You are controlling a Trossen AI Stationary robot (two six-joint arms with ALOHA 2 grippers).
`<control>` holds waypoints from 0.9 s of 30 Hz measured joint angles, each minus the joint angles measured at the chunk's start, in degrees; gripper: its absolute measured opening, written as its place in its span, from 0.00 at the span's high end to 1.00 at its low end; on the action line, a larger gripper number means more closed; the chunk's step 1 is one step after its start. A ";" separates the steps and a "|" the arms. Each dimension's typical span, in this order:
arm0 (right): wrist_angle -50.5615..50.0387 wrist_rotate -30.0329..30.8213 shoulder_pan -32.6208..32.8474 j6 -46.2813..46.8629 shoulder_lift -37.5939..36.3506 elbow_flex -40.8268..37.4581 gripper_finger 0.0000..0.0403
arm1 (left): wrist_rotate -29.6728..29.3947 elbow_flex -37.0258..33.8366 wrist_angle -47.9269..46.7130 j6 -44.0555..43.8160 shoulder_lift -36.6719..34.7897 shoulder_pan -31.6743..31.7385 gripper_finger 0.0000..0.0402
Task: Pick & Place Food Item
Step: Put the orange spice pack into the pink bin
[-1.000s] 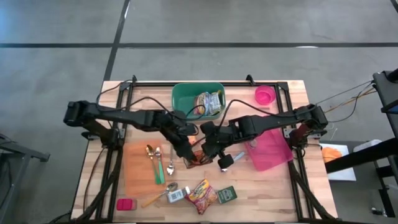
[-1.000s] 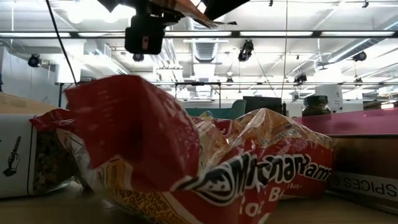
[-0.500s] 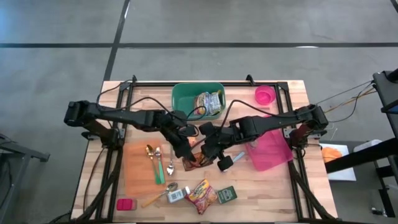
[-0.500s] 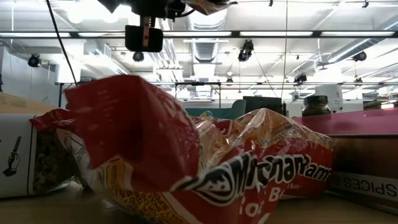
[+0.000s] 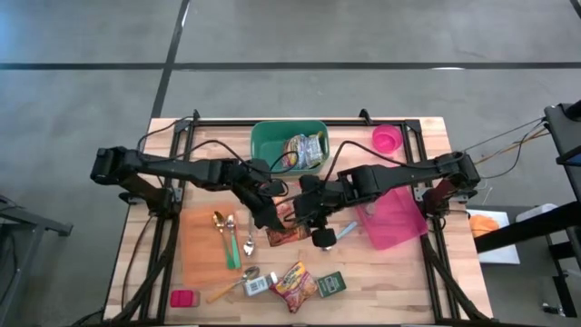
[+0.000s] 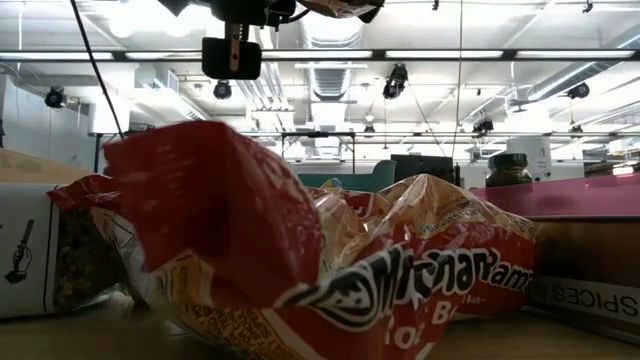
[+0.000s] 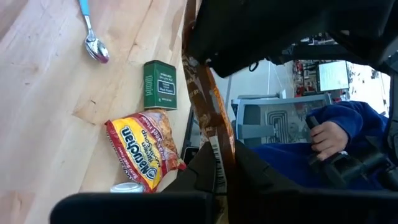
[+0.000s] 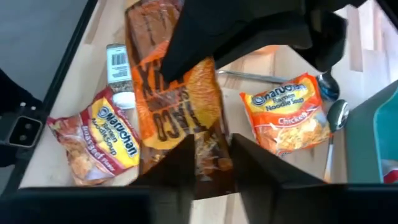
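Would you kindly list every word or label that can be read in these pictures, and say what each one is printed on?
"Maruchan": red ramen packet, seen in the left wrist view.
"Maruchan Ramen Noodle Soup Chicken": orange ramen packet, seen in the right wrist view.
"SPICES": box in the low view, printed upside down.
"TACO", upside down: orange-brown bag; its other letters are unclear.
Green tin: label too small to read.

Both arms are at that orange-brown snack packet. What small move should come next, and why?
Probably the right gripper should back clear of the orange-brown foil snack packet: the left gripper is shut on it, so that arm can likely carry it alone.
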 joint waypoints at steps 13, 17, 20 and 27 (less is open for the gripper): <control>1.98 4.60 -0.92 20.36 -2.82 -0.17 0.45 | -7.73 0.00 -7.06 7.01 -4.44 0.03 0.96; 3.66 4.35 -0.79 23.45 -5.17 -0.17 0.45 | -13.15 0.00 -7.07 10.15 -8.61 -0.06 0.96; 4.78 4.08 -0.85 25.79 -6.38 -0.17 0.45 | -17.75 0.00 -6.86 12.49 -11.25 -0.08 0.96; 7.32 4.13 -1.00 27.89 -6.34 -0.17 0.45 | -20.14 0.00 -3.71 16.67 -12.68 -0.08 0.96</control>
